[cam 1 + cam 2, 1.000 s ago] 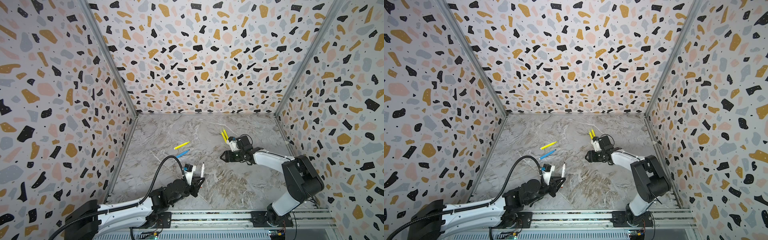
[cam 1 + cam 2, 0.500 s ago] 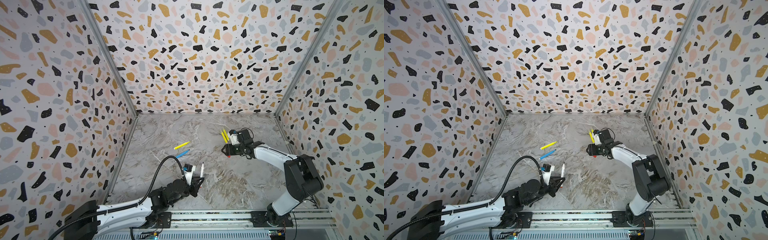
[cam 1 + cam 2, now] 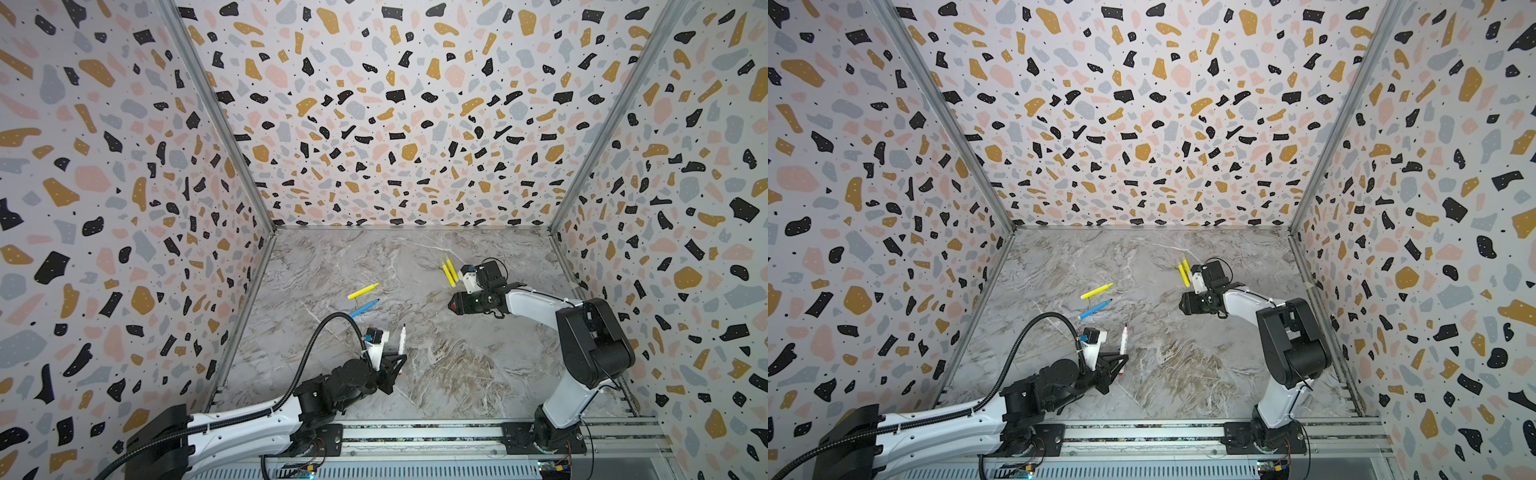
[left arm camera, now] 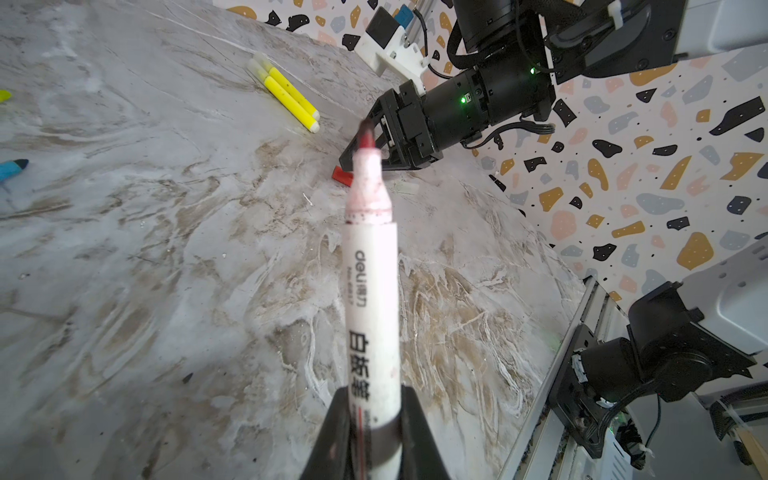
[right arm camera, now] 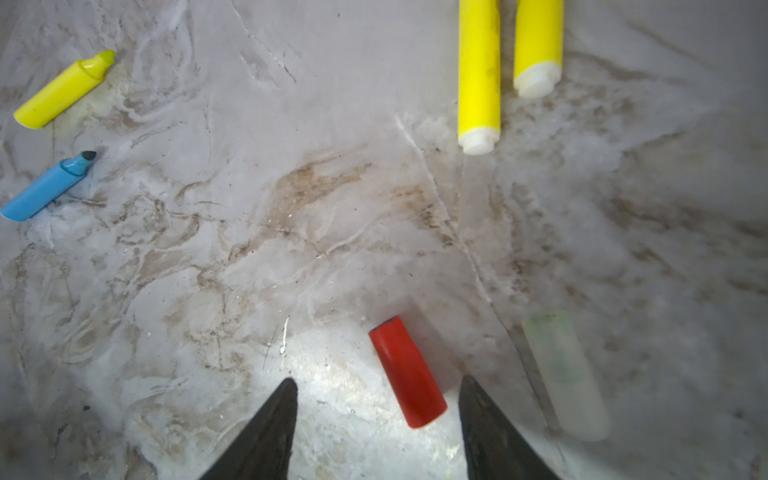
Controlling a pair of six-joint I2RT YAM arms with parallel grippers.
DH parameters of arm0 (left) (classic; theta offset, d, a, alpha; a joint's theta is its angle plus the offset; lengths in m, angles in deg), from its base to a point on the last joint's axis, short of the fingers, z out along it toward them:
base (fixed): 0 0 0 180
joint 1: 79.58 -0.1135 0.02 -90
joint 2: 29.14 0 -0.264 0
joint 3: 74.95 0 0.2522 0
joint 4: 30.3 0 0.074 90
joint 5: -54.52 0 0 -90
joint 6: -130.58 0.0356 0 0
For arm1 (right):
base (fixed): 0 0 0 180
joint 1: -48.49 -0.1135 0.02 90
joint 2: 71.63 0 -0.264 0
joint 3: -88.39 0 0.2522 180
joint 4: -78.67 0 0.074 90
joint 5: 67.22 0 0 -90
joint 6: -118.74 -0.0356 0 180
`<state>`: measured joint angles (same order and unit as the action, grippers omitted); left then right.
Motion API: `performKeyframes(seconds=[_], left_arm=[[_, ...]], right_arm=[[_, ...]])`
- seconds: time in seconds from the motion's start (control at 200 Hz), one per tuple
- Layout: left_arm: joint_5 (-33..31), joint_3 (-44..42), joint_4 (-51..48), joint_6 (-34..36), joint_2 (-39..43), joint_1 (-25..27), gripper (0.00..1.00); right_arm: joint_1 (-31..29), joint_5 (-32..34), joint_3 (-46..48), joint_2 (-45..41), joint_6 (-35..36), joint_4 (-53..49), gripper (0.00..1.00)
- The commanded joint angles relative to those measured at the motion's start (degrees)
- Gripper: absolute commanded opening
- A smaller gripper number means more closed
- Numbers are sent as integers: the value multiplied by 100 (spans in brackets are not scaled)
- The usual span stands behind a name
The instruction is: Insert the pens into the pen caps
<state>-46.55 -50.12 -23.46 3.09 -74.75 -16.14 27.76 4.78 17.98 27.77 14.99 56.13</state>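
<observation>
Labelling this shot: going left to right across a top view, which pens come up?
blue pen → white pen in the left tool → pair of yellow pens; the lone yellow pen overlaps the blue.

The left arm reaches low from the near-left corner of the tabletop, the left tool clamped on a white marker pen. The right arm bends over from the near edge, the right tool low, jaws apart, aimed toward the left edge.
</observation>
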Motion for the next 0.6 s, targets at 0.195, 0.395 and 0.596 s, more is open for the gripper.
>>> performKeyframes(seconds=[0.195,0.395,0.596], left_arm=[[-166,66,32,32,282,11,0],[-164,66,14,40,299,11,0],[-191,61,38,36,286,11,0]], right_arm=[[-84,-72,-32,131,112,55,61],[-250,-46,134,126,52,125,60],[-504,26,464,-15,-199,257,59]])
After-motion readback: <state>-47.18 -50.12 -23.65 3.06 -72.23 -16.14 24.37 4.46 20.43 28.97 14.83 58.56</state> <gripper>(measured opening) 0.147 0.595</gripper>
